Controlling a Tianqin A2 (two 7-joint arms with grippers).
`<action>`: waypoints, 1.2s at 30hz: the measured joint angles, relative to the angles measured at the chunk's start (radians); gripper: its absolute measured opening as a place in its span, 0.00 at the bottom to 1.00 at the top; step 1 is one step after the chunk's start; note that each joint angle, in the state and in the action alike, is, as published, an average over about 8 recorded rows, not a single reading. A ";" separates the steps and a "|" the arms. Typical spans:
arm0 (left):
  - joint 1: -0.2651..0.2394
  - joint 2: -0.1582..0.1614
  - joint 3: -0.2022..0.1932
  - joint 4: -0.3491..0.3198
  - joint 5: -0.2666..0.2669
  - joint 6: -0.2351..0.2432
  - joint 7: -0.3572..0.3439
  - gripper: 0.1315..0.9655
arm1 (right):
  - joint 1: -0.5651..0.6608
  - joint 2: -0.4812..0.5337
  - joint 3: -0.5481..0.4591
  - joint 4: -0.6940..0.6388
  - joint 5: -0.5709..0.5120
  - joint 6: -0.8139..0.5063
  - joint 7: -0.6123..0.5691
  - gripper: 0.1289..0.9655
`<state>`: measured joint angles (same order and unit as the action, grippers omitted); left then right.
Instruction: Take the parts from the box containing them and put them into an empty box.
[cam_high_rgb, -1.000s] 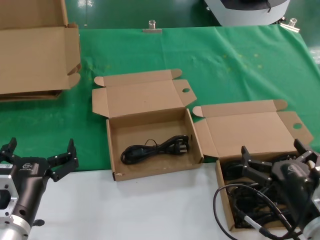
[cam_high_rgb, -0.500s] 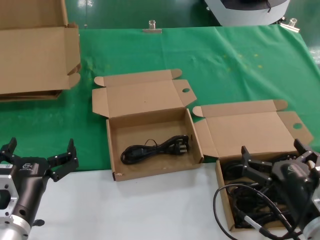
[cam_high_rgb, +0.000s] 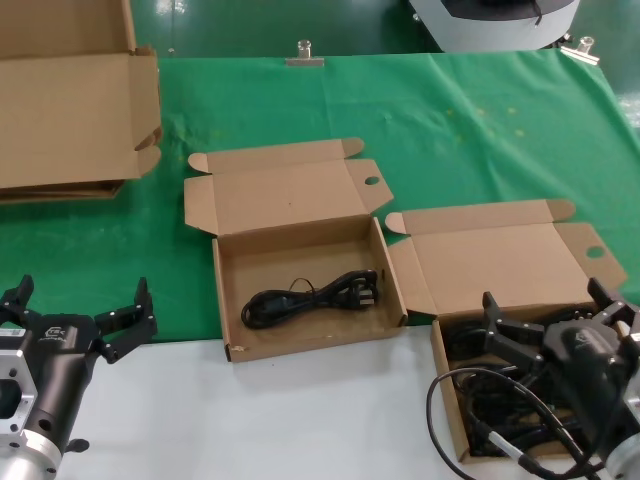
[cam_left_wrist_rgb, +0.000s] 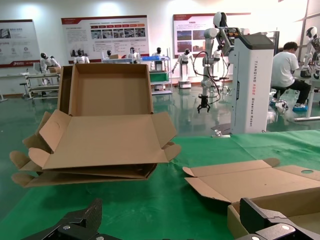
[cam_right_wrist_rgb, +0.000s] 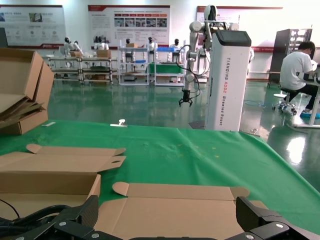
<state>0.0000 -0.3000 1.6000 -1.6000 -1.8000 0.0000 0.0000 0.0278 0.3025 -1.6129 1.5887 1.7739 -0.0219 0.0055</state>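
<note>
The box containing the parts (cam_high_rgb: 448, 395) lies open at the front right, with several black power cords (cam_high_rgb: 500, 395) piled in it. My right gripper (cam_high_rgb: 545, 305) is open and hovers over this box, in front of its raised lid (cam_right_wrist_rgb: 175, 210). The other mailer box (cam_high_rgb: 222, 300), with a whitish scuffed front corner and a dark dot on its lid, lies open in the middle and holds one black cord (cam_high_rgb: 310, 296). My left gripper (cam_high_rgb: 80, 305) is open and empty at the front left, to the left of the middle box (cam_left_wrist_rgb: 235, 220).
Large flat cardboard sheets and an open carton (cam_high_rgb: 70, 110) lie stacked at the back left; they also show in the left wrist view (cam_left_wrist_rgb: 100, 140). A green cloth (cam_high_rgb: 470, 130) covers the back of the table, and the front strip (cam_high_rgb: 300, 420) is white.
</note>
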 joint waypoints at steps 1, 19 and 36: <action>0.000 0.000 0.000 0.000 0.000 0.000 0.000 1.00 | 0.000 0.000 0.000 0.000 0.000 0.000 0.000 1.00; 0.000 0.000 0.000 0.000 0.000 0.000 0.000 1.00 | 0.000 0.000 0.000 0.000 0.000 0.000 0.000 1.00; 0.000 0.000 0.000 0.000 0.000 0.000 0.000 1.00 | 0.000 0.000 0.000 0.000 0.000 0.000 0.000 1.00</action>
<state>0.0000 -0.3000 1.6000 -1.6000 -1.8000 0.0000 0.0000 0.0278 0.3025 -1.6129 1.5887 1.7739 -0.0219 0.0055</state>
